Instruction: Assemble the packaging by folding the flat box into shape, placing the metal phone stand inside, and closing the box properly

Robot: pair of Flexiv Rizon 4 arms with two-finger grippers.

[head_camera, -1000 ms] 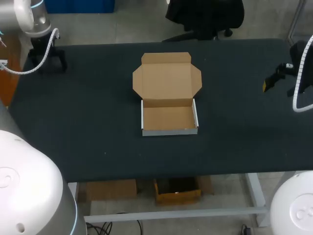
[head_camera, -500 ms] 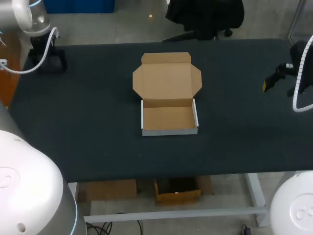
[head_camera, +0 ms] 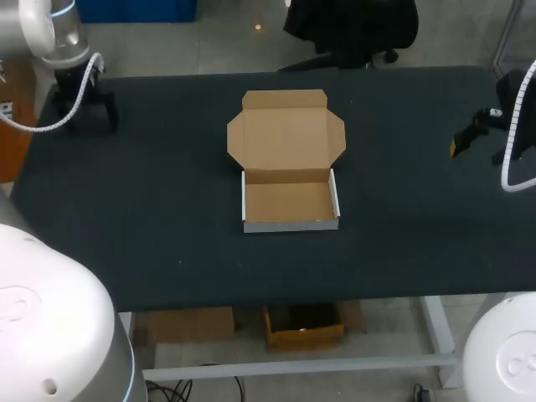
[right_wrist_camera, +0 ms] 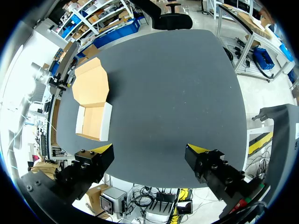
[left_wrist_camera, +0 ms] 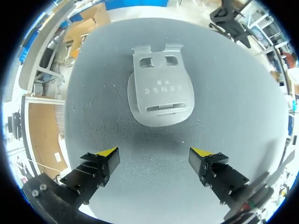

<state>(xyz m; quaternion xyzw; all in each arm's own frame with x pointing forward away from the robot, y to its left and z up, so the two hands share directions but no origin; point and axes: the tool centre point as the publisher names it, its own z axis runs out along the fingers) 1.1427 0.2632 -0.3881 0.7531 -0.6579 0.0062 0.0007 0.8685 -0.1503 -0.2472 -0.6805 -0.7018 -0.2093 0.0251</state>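
Since 1 s ago only my left gripper (left_wrist_camera: 153, 154) has nudged a little, up at the table's (head_camera: 167, 218) far left corner; the box and my right arm haven't budged.

Left gripper hangs over the table with its 2 fingers spread wide, nothing between them. The stand (left_wrist_camera: 160, 91) lies flat on the dark top just ahead of it, apart from both tips.

The box (head_camera: 291, 201) sits mid-table, already folded into a tray with white outer walls. Its lid (head_camera: 286, 134) is laid back flat on the far side, flaps out.

Right gripper (right_wrist_camera: 150, 149) is over the table's right edge, well away from the box, also wide open and holding nothing.
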